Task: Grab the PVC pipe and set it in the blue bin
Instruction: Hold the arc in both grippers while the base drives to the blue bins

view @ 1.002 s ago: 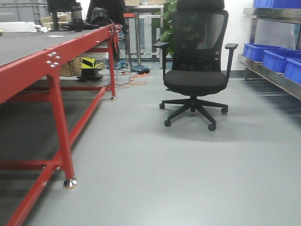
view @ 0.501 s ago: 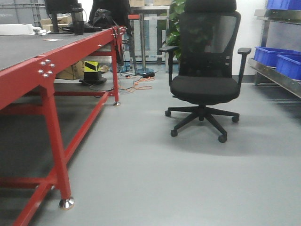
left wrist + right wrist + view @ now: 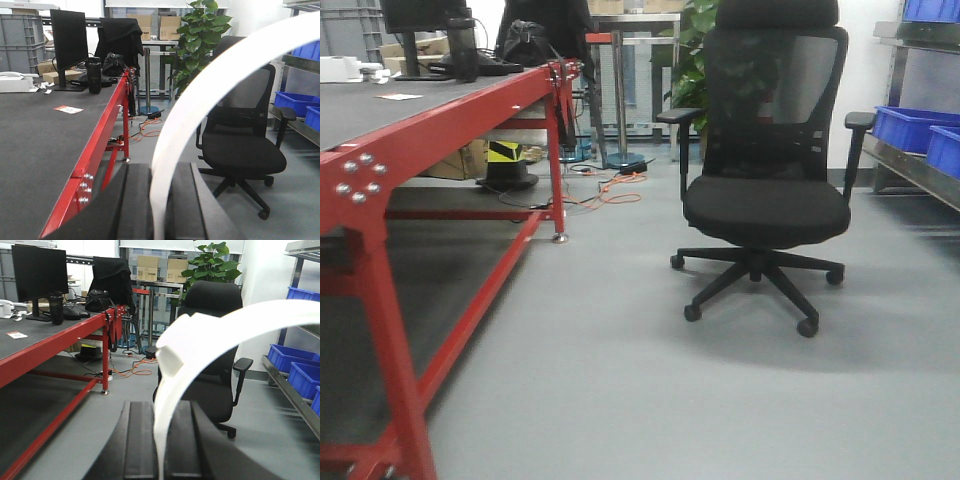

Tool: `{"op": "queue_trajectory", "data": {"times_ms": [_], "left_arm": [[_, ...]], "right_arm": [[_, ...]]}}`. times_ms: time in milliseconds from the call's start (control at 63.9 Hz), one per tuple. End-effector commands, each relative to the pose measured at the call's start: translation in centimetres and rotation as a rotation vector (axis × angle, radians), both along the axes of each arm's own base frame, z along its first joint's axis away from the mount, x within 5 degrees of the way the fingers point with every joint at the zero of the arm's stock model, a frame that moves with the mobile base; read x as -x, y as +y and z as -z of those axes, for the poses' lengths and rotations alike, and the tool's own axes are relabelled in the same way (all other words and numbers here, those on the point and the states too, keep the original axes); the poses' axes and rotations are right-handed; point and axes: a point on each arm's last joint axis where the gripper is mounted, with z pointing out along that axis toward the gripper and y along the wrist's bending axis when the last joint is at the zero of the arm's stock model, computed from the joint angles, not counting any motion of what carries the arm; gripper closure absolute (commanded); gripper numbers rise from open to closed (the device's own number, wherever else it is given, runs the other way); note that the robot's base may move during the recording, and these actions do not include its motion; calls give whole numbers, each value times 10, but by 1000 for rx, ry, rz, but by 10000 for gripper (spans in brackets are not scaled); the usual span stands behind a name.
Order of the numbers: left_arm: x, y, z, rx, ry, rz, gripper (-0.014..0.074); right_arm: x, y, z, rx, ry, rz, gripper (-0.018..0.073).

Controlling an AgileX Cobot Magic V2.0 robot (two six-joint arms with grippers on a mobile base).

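The PVC pipe is out of view in every frame. Blue bins [image 3: 910, 125] sit on a metal shelf at the right, and they also show as blue bins [image 3: 300, 102] in the left wrist view and blue bins [image 3: 287, 360] in the right wrist view. My left gripper [image 3: 159, 172] has its black jaws close together, and a white curved strip [image 3: 210, 95] rises out of the narrow gap. My right gripper [image 3: 161, 412] looks the same, with a white curved strip [image 3: 200, 340] between its jaws. Both grippers hang in the air above the floor. Neither gripper appears in the front view.
A long red-framed table [image 3: 450, 110] with a black top runs along the left, carrying a monitor [image 3: 68, 35] and small items. A black office chair [image 3: 765, 205] stands ahead on the grey floor. Orange cables [image 3: 610, 190] and a plant [image 3: 205, 30] are behind.
The front view has moved forward: the chair is larger and further right, the red table's near leg has slid to the left edge, and fewer blue bins show.
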Motion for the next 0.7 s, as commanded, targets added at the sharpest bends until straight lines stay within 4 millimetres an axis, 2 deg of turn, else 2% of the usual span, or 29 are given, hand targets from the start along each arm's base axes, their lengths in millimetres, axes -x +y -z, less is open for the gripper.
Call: {"op": "queue_trajectory", "data": {"times_ms": [0,689], "left_arm": [[2,0,-4,3,-34,4,707],[2,0,-4,3,-34,4,707]], "right_arm": [[1,0,-2,6,-27,3,727],[1,0,-2,6,-27,3,727]]}}
